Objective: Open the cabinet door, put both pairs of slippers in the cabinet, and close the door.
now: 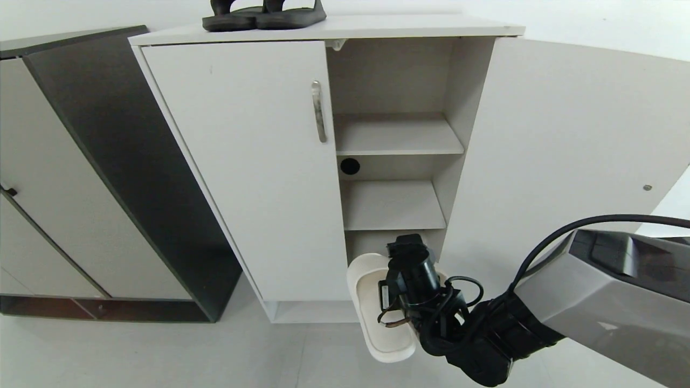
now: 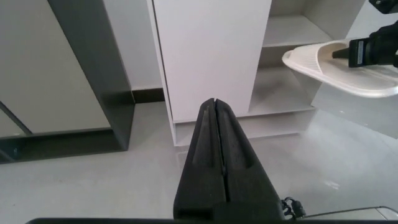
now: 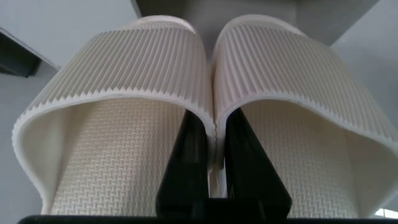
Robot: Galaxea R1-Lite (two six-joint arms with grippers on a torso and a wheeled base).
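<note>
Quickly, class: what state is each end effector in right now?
Left end effector: closed, holding nothing.
Right end effector: closed on the white slippers.

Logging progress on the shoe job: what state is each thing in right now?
Right cabinet door, swung open.
Left cabinet door, shut.
White slippers, pinched together by the right gripper.
Black slippers, resting on the cabinet top.
Left gripper, shut, empty.

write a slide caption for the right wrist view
Right pincer holds the white slippers pinched together at their inner sides.
</note>
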